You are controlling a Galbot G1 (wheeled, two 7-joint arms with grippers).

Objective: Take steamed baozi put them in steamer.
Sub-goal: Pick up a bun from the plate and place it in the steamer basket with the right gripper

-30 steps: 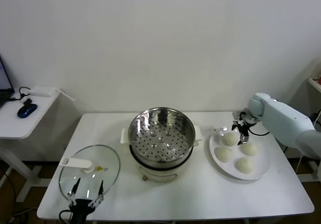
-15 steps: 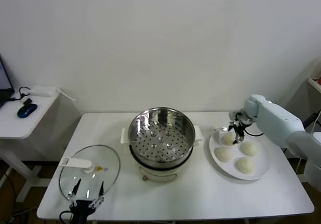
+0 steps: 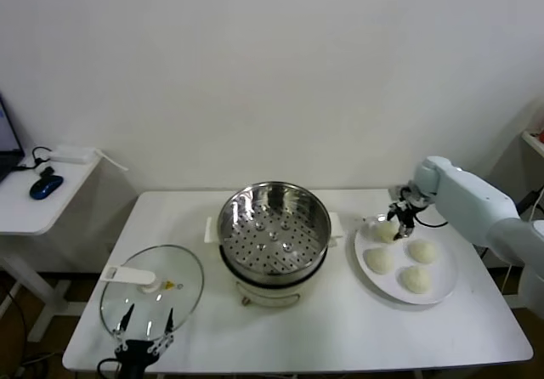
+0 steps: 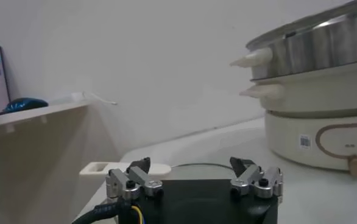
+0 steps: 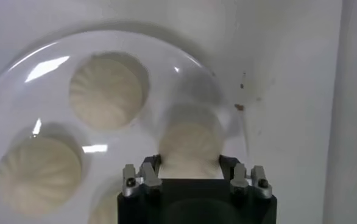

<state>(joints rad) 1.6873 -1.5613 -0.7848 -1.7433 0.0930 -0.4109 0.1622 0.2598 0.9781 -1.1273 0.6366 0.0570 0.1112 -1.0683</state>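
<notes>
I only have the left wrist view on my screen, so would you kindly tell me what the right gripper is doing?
Observer: The right gripper is down at the white plate, its fingers on either side of the baozi at the plate's back left.
Operator: Thank you. How many baozi are on that plate?
Observer: Four, counting the one between the fingers.
Operator: Has anything gone into the steamer yet?
Observer: No, the steamer shows only its bare perforated tray.
Operator: And the lid?
Observer: The glass lid lies flat on the table, just ahead of the open left gripper.
</notes>
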